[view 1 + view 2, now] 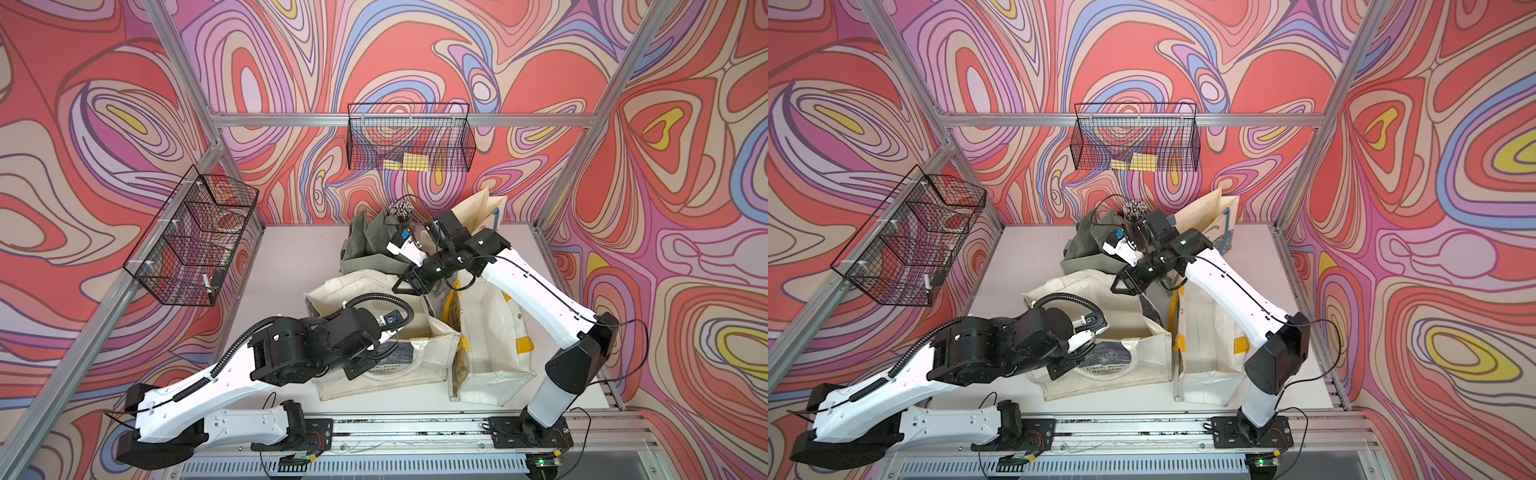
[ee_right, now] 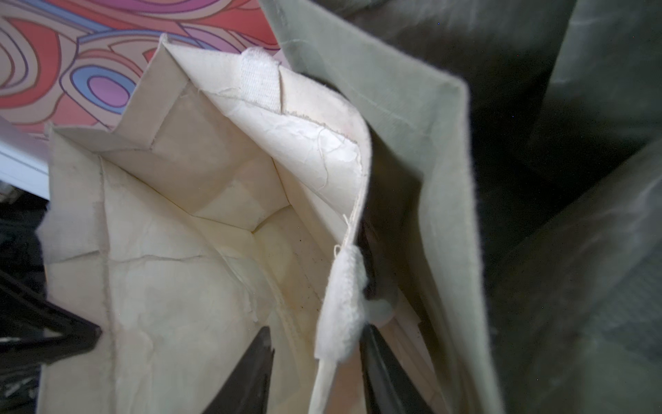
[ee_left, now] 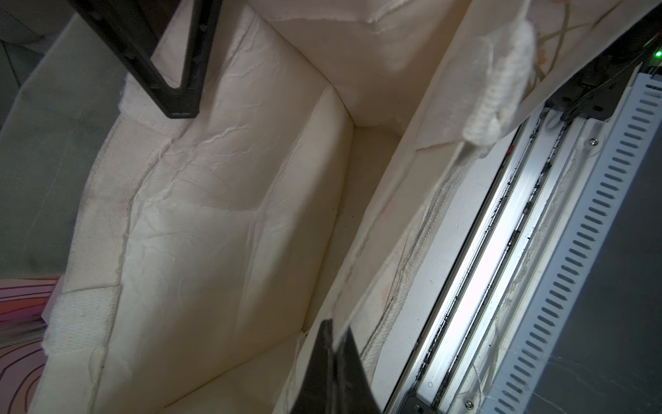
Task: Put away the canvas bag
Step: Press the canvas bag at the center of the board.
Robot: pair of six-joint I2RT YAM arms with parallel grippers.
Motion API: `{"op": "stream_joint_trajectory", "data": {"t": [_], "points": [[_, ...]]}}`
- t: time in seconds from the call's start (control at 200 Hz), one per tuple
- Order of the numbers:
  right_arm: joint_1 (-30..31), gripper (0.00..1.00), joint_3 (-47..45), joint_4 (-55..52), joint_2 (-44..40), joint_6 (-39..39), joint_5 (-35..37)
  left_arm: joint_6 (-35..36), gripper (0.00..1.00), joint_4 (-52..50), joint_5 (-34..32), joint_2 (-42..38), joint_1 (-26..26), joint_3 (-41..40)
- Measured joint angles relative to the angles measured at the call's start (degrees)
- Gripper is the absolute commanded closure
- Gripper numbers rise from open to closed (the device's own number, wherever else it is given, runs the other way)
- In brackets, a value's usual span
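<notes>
The cream canvas bag (image 1: 415,368) (image 1: 1142,361) with a round dark print stands open at mid-table. My left gripper (image 1: 359,370) (image 3: 333,333) is shut on the bag's near rim, pinching the cloth between its fingers. My right gripper (image 1: 401,286) (image 2: 317,329) is over the far rim; its jaws stand apart on either side of that rim, beside a white fuzzy fastener patch (image 2: 340,297), with a gap on the inner side. The bag's empty inside (image 3: 215,215) shows in both wrist views. In the left wrist view the right gripper's fingers (image 3: 172,71) hang over the opposite rim.
A grey-green bag (image 1: 365,245) (image 2: 412,143) presses against the far side. A cream bag with yellow handles (image 1: 490,345) leans at the right, a tall cream bag (image 1: 478,212) behind it. Wire baskets hang on the back wall (image 1: 409,141) and the left wall (image 1: 195,237). A metal rail (image 3: 501,233) runs along the front.
</notes>
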Motion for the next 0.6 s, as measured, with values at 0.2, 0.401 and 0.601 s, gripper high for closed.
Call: {"op": "stream_joint_trajectory", "data": {"t": [0.2,0.401,0.601], "points": [[0.57,1.0,-0.22,1.55,-0.04,0.74,-0.02,-0.15,1.0,-0.35,-0.66,0.0,0.0,0.22],[0.72,1.0,-5.22,4.48,-4.5,-0.17,1.22,-0.5,1.0,-0.46,-3.13,-0.2,0.0,0.22],[0.96,1.0,-11.19,5.81,-12.72,-1.01,1.73,-1.09,1.0,-0.07,-6.36,-2.34,0.02,-0.37]]}}
